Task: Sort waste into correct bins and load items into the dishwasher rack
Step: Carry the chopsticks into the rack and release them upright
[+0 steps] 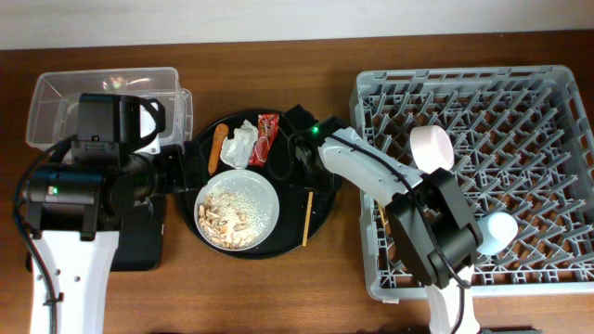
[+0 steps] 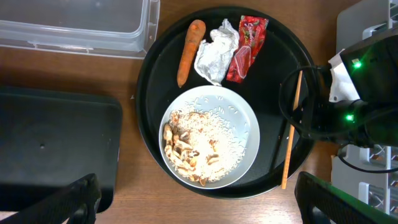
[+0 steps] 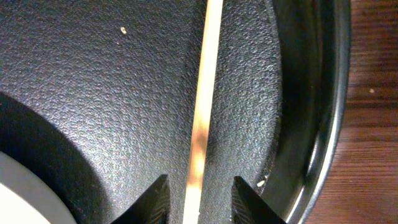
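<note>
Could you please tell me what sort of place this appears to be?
Probably a staged dish-clearing station on a robot test bench: a grey dishwasher rack sits on a wooden table beside a round black tray holding a plate of rice scraps, with a clear tub nearby.

Robot test bench: wooden table, grey dishwasher rack, bare pale wall.

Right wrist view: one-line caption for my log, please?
Closing right gripper straddling a wooden chopstick that lies on the round black tray, near its rim.
</note>
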`<action>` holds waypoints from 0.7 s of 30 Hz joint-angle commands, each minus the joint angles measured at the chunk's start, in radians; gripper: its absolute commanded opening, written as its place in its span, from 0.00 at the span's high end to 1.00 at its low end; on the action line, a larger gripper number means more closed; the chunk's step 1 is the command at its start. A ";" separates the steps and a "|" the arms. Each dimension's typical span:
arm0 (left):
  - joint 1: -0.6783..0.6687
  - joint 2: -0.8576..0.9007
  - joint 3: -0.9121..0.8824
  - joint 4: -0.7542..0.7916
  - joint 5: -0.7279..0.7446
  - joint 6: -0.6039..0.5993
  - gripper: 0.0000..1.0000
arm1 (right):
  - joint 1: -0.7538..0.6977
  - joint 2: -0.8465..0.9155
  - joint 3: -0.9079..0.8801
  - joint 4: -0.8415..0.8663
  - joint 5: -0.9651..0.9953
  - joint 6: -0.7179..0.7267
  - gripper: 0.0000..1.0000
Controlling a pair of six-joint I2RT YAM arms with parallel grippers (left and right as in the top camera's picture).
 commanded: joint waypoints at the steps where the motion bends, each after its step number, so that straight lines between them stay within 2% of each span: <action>1: 0.003 0.000 0.005 0.002 -0.007 -0.002 0.01 | -0.002 0.008 -0.054 0.040 -0.012 0.020 0.72; 3: 0.003 0.000 0.005 0.002 -0.006 -0.002 0.01 | -0.002 0.008 -0.111 0.087 -0.016 0.043 0.73; 4: 0.003 0.000 0.005 0.002 -0.006 -0.002 0.01 | -0.004 0.008 -0.116 0.086 -0.016 0.042 0.89; 5: 0.003 0.000 0.005 0.002 -0.007 -0.002 0.01 | -0.011 0.006 -0.111 0.078 -0.016 0.017 0.96; 8: 0.003 0.000 0.005 0.002 -0.006 -0.002 0.01 | -0.019 -0.094 -0.037 0.043 -0.030 -0.128 0.96; 11: 0.003 0.000 0.005 0.002 -0.006 -0.002 0.01 | -0.034 -0.237 0.026 -0.001 -0.005 -0.163 0.96; 15: 0.003 0.000 0.005 0.002 -0.007 -0.002 0.01 | -0.151 -0.414 0.033 -0.089 0.189 -0.213 0.96; 18: 0.003 0.000 0.005 0.002 -0.007 -0.002 0.01 | -0.309 -0.388 0.029 -0.149 0.195 -0.512 0.96; 21: 0.003 0.000 0.005 0.002 -0.006 -0.002 0.01 | -0.335 -0.302 0.029 -0.184 0.150 -0.523 0.96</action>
